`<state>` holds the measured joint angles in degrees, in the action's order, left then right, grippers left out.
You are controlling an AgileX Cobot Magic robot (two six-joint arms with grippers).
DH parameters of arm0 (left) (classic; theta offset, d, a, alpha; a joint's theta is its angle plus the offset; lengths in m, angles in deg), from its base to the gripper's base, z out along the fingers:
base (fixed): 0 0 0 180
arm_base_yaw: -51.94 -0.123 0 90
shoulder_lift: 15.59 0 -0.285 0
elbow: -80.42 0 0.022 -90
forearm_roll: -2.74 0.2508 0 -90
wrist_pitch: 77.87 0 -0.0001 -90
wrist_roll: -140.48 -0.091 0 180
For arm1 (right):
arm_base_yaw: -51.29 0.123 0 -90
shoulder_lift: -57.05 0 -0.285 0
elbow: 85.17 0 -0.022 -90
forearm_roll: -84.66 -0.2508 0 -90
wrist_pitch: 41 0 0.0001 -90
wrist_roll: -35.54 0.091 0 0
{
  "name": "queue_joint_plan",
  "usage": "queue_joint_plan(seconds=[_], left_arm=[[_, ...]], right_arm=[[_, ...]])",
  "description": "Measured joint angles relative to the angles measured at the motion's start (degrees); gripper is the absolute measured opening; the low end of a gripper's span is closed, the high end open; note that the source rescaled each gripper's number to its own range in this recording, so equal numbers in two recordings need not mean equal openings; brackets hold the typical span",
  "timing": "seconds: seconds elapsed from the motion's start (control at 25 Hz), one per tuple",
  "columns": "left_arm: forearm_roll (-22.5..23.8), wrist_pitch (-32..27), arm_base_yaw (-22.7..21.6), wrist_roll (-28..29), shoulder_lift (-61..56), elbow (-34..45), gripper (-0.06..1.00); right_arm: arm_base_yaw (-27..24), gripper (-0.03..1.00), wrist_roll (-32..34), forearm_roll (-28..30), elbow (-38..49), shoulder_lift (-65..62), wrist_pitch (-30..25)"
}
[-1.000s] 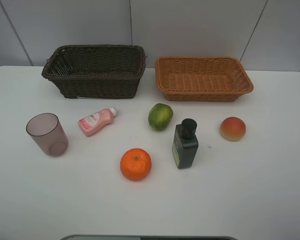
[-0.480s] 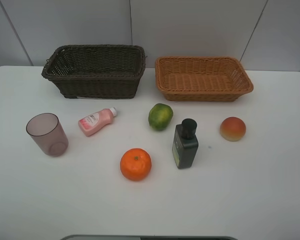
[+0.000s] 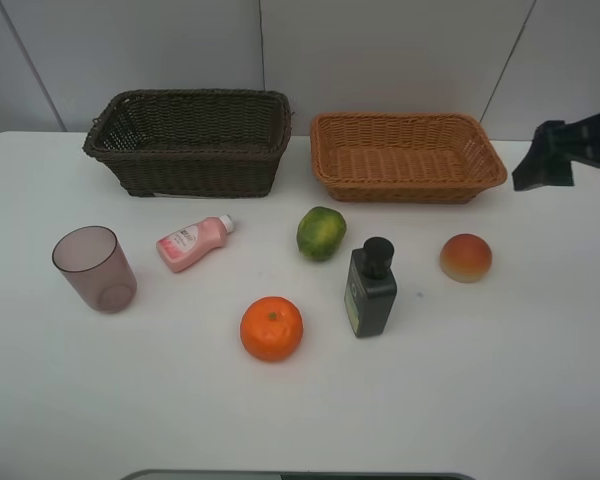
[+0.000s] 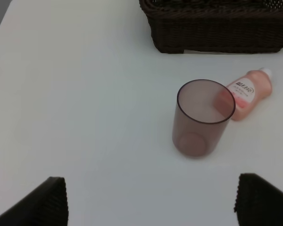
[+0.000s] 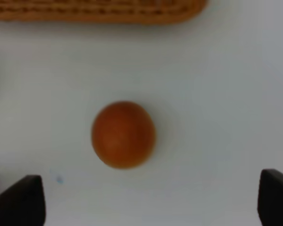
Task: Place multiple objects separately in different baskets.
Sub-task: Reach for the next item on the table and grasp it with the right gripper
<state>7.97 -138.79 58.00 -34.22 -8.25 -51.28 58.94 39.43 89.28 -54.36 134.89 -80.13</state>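
A white table holds six loose items in front of two wicker baskets. A broad strip of bare tabletop runs along its front edge.

The orange sits nearest, left of the dark green bottle and a little in front of it, close but apart. The bottle stands upright with its black cap on. Well to its left, toward the table's left edge, the mauve cup stands upright with clear surface around it. The left gripper hangs over the table on the cup's near side, fingers spread wide and holding nothing.

Right of the bottle and slightly farther back lies the peach, with open table from there to the right edge. The right gripper moves through the air well to the right of it, fingers wide apart and empty, in a blurred wrist view.

Just beyond the bottle to its left rests the green fruit, not touching it. Farther left the pink bottle lies on its side, white cap aimed at the dark brown basket.

That basket stands behind and left of the bottle. The light tan basket stands beside it on the right, across a narrow gap. A dark, blurred part of the right arm shows at the frame's right edge, past the tan basket's end.
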Motion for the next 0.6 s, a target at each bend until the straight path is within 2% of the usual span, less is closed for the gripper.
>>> queue_joint_plan(seconds=[0.12, 0.28, 0.6], left_arm=[[0.0, 0.02, 0.0, 0.0, 0.0, 0.0, 0.92], [0.0, 0.02, 0.0, 0.0, 0.0, 0.0, 0.92], [0.0, 0.06, 0.0, 0.0, 0.0, 0.0, 0.92]], right_arm=[[2.16, 1.0, 0.0, -2.03, -0.04, 4.76, 4.11], [2.66, 1.0, 0.0, -2.88, -0.6, 10.03, 5.7], [4.04, 1.0, 0.39, -3.0, -9.32, 18.87, -2.27]])
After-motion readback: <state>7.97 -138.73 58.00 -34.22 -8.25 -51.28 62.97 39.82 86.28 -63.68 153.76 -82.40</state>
